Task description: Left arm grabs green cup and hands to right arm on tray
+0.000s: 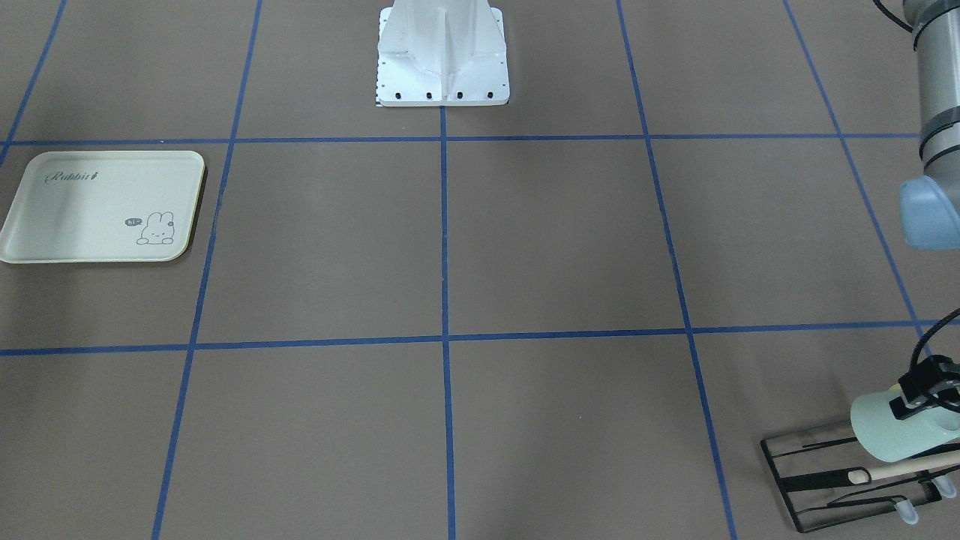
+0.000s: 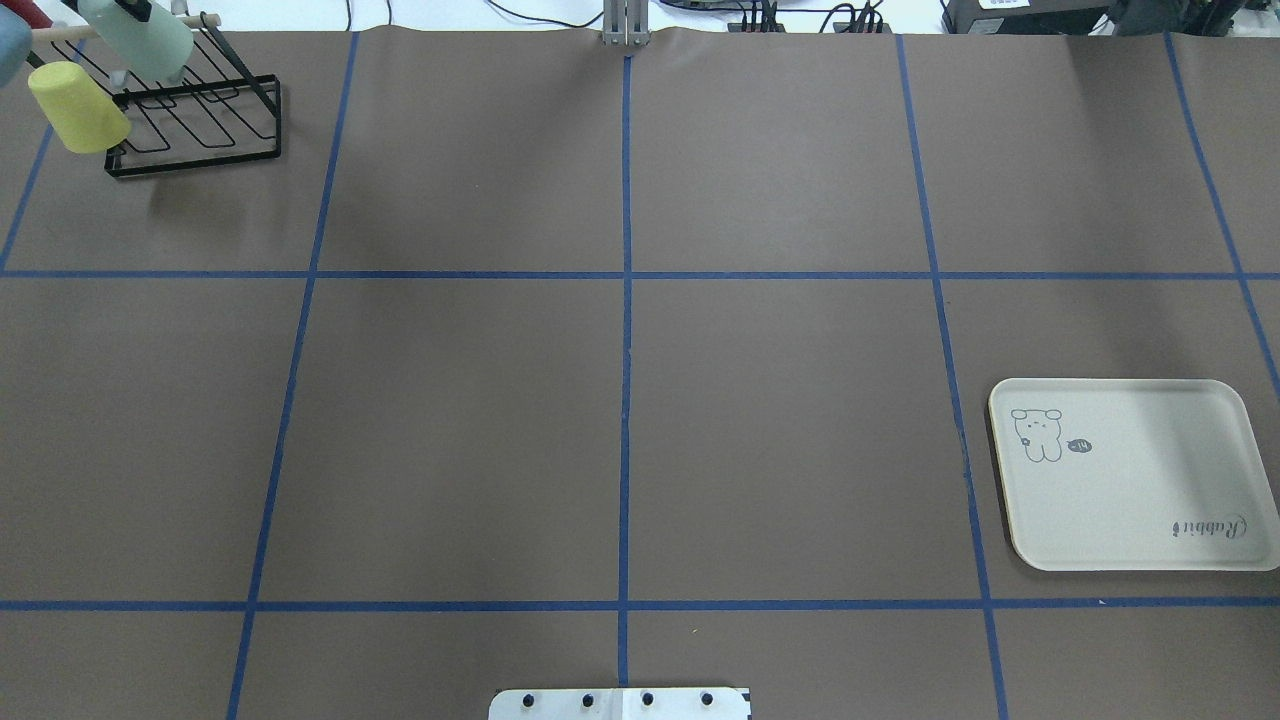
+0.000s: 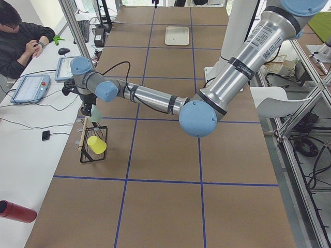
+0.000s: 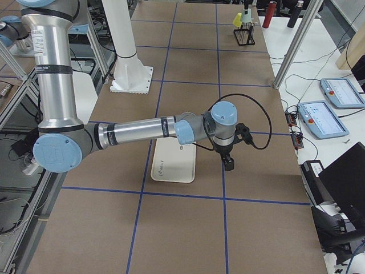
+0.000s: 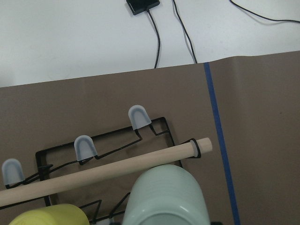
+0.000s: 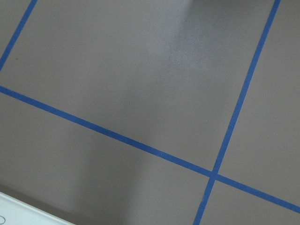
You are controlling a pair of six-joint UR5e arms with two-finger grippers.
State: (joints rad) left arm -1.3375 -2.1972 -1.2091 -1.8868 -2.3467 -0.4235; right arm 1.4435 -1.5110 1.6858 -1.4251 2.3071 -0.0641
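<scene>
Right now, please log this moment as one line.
left gripper: at pale mint-green plastic cup by black wire rack | right gripper: near cream rectangular tray | handover: pending

Green cup [image 5: 165,199] partly off-frame

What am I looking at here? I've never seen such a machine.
Two robot arms work at a taped brown table. Two cameras look down on it, two watch from its ends, and one rides on each wrist. On the table lie a tray and a wire rack with a yellow cup. The left arm reaches the rack; the left gripper seems clamped on a green cup. The right gripper hangs near the tray; whether it is open, I cannot tell.
</scene>
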